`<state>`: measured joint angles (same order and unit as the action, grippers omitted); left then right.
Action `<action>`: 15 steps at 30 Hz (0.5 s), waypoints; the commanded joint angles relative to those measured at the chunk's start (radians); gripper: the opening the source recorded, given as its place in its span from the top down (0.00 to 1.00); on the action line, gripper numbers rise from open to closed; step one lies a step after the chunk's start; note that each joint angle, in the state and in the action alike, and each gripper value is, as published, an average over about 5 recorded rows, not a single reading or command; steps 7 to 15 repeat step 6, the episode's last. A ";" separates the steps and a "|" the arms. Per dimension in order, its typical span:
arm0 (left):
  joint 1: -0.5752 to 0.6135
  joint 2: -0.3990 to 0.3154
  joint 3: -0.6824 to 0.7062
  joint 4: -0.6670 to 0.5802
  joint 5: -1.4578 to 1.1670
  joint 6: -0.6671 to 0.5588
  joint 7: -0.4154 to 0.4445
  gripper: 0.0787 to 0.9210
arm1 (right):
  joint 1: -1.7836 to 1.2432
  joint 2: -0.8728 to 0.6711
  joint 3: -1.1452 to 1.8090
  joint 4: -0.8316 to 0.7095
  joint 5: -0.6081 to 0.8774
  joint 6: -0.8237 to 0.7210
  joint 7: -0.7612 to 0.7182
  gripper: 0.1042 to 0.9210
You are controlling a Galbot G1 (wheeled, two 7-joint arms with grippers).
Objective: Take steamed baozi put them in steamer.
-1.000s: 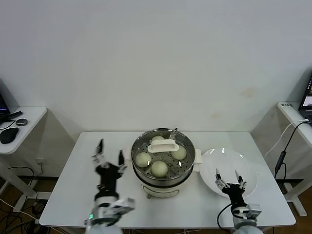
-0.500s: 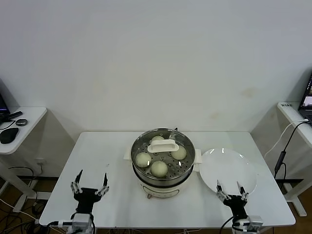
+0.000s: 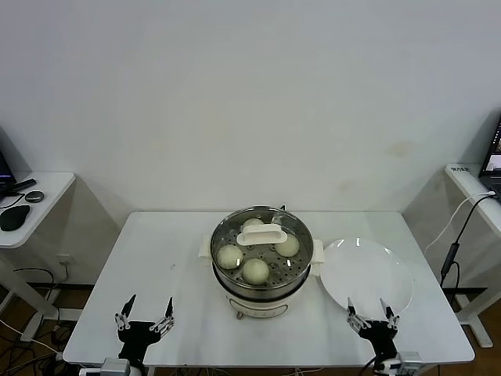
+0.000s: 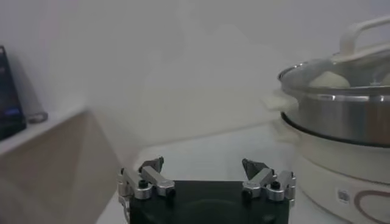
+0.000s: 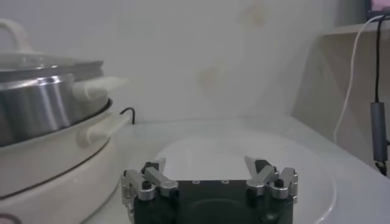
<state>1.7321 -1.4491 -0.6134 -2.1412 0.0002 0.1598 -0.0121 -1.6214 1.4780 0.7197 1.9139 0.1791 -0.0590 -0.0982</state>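
Looking from the head camera, you are seeing the left gripper [image 3: 144, 316] sitting at the bottom left of the frame, by the near edge of the white table [image 3: 156, 266], its fingers spread wide and holding nothing. The right gripper [image 3: 369, 314] is sitting at the bottom right, likewise spread open and empty, hanging over the near rim of the white plate [image 3: 368, 270], which is lying bare just right of the pot.

Moving farther in, you are looking at the steamer [image 3: 261, 262] standing in the middle of the frame, at the centre of the table. Four buns [image 3: 255, 271] are resting inside it on the perforated tray, and a glass lid with a white handle [image 3: 263, 233] is sitting on top, covering them. In the left wrist view the lid is showing closed over the steel rim, a pale bun visible through the glass.

Beyond the table a plain white wall is filling the upper frame, with side desks at the left and right edges.
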 commanded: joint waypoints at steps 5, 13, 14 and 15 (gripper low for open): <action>0.053 -0.011 0.004 -0.022 -0.066 0.000 0.023 0.12 | -0.021 0.003 0.000 0.042 -0.056 -0.051 -0.009 0.12; 0.054 -0.012 0.004 -0.022 -0.066 0.000 0.021 0.12 | -0.022 0.002 0.000 0.043 -0.059 -0.053 -0.009 0.12; 0.054 -0.012 0.004 -0.022 -0.066 0.000 0.021 0.12 | -0.022 0.002 0.000 0.043 -0.059 -0.053 -0.009 0.12; 0.054 -0.012 0.004 -0.022 -0.066 0.000 0.021 0.12 | -0.022 0.002 0.000 0.043 -0.059 -0.053 -0.009 0.12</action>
